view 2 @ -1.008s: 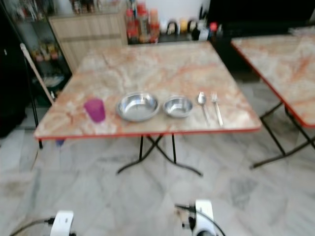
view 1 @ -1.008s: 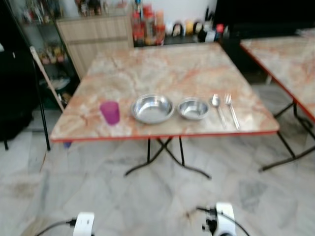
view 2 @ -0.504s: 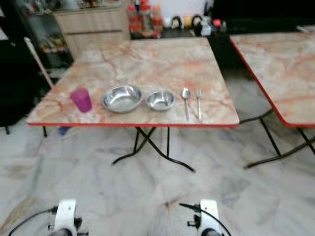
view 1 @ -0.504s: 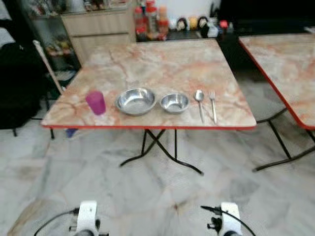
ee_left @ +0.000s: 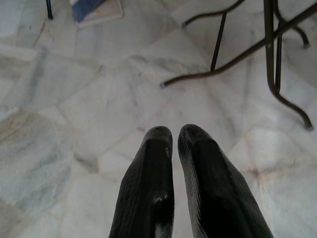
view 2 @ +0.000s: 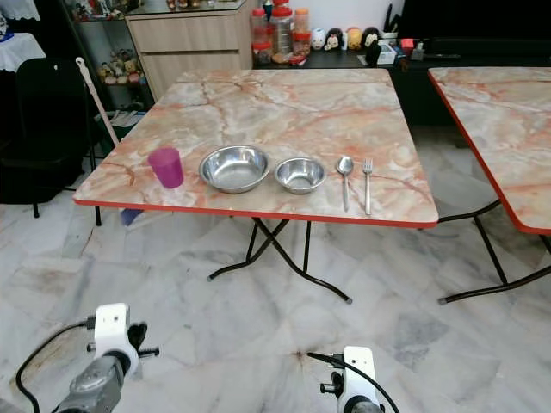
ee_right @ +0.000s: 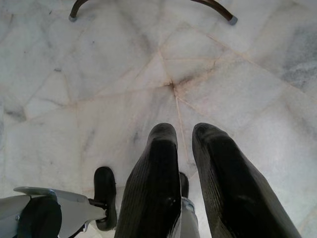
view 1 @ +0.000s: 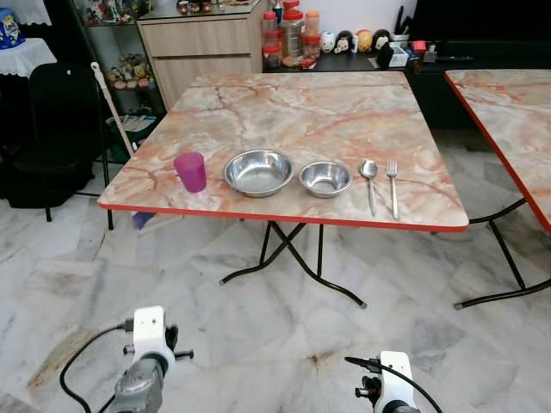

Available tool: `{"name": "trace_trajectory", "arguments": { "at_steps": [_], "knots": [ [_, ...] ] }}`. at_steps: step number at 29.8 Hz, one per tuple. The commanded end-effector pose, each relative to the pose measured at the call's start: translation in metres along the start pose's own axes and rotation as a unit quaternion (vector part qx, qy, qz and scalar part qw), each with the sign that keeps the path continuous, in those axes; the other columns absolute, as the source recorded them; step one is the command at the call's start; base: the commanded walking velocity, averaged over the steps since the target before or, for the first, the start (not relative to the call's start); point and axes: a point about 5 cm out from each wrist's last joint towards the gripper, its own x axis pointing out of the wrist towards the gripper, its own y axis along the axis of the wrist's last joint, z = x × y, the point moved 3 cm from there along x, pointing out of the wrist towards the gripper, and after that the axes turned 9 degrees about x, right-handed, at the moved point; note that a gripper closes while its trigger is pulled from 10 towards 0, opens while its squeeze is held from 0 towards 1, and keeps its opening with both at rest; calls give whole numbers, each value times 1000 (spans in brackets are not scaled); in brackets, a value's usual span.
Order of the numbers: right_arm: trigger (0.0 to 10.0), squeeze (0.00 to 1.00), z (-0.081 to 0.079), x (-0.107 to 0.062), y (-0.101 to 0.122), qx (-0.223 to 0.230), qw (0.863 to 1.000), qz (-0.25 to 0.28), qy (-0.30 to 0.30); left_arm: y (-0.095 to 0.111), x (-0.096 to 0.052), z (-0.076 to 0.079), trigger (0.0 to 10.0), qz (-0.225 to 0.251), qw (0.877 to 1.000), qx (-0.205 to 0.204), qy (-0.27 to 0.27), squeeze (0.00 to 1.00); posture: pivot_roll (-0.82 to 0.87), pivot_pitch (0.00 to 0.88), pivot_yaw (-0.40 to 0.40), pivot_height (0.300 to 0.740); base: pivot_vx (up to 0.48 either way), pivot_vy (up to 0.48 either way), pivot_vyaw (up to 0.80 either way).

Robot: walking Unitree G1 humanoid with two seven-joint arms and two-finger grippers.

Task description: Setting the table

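A marble-patterned table with a red edge stands ahead of me. Along its near edge, from left to right, lie a purple cup, a large steel bowl, a small steel bowl, a spoon and a fork. Both arms hang low over the floor, well short of the table. My left gripper is shut with nothing held, pointing at the floor tiles. My right gripper is also shut and holds nothing.
A second marble table stands to the right. Black folding legs cross under the near table. A wooden cabinet with jars is behind, and a black chair and a leaning broom are at the left.
The whole picture has shifted and sharpened, so the camera moved. The tableware keeps its places on the table. My left arm shows a little higher in the picture.
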Motion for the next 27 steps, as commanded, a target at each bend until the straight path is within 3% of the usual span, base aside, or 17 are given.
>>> {"name": "trace_trajectory", "arguments": {
  "at_steps": [1, 3, 4, 9, 16, 17, 18, 19, 27],
  "knots": [
    [10000, 0, -2, 1, 3, 5, 1000, 6, 0, -1, 0, -1, 10000, 0, 1000, -8, 0, 0, -9, 0, 56, 714, 0, 0, 0],
    [10000, 0, -2, 1, 2, 5, 1000, 4, 0, 29, 6, 5, 10000, 63, 998, -11, -4, 0, -1, 0, 58, 714, 0, 0, 0],
    [10000, 0, -2, 1, 1, 14, 1000, 6, -2, 54, 10, 13, 10000, 116, 993, -9, -12, 0, 7, 0, 54, 714, 0, 0, 0],
    [10000, 0, -3, 1, 4, 16, 1000, 10, -2, 72, 11, 24, 10000, 154, 988, 0, -29, 0, 7, 0, 51, 714, 0, 0, 0],
    [10000, 0, -3, 1, 5, 14, 1000, 10, -1, 75, 11, 29, 10000, 163, 986, -5, -41, 0, 8, 0, 48, 714, 0, 0, 0],
    [10000, 0, -3, 1, 5, 14, 1000, 10, -1, 75, 11, 30, 10000, 162, 986, -7, -42, 153, 9, 0, 47, 714, 0, 0, 0],
    [10000, 0, -2, 1, 5, 14, 1000, 10, -1, 75, 11, 31, 10000, 161, 986, -11, -47, 494, 9, 0, 47, 714, 0, 0, 0],
    [10000, 0, -2, 1, 5, 14, 1000, 10, -1, 76, 11, 32, 10000, 163, 985, -11, -52, 1000, 9, 0, 46, 714, 0, 0, 0],
    [10000, 0, -3, 1, 4, 16, 1000, 10, -2, 80, 11, 41, 10000, 172, 982, -4, -77, 1000, 6, 0, 47, 714, 0, 0, 0]
  ]
}}
